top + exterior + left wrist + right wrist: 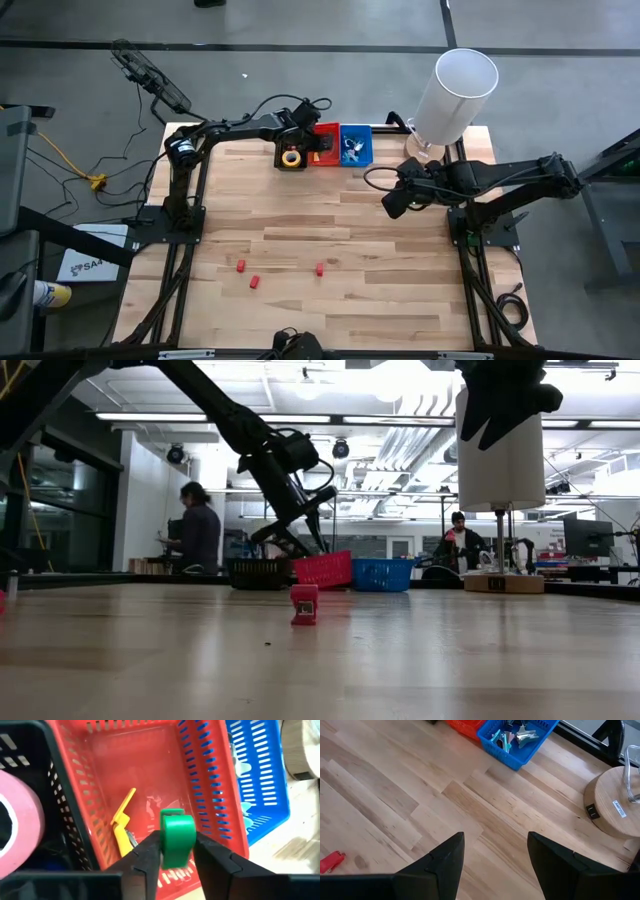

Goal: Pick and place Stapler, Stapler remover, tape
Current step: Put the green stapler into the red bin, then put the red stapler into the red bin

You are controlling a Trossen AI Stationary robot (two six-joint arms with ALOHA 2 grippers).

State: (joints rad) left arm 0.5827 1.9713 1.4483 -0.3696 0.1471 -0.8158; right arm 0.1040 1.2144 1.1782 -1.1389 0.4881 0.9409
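A light wooden-plank desk (330, 230) is shown from above with two dark arms; three small plastic mesh baskets are lined up along its far edge, a black one (292, 157) toward the left, a red one (325, 145) in the middle and a blue one (355, 145) toward the right. The left gripper (177, 852) is held over the red basket (140, 775), its two dark fingers (150, 860) set narrow against the sides of a small green plastic piece (176, 839); whether it is gripped firmly cannot be told. A yellow stapler-like tool (121, 822) lies on the floor of the red basket; a pink ring-shaped roll of tape (17, 835) sits in the black basket, where a yellow roll (291, 158) is seen from above. Light blue and silvery small tools (512, 737) fill the blue basket (512, 755). The right gripper (495, 855) is raised above the right part of the desk near the far edge, its fingers partly open and empty. Three small red clip-like pieces lie toward the near edge; a white cylindrical lamp shade on a round wooden base (450, 95) stands at the far right corner. Two persons (198, 530) are visible in the room behind.
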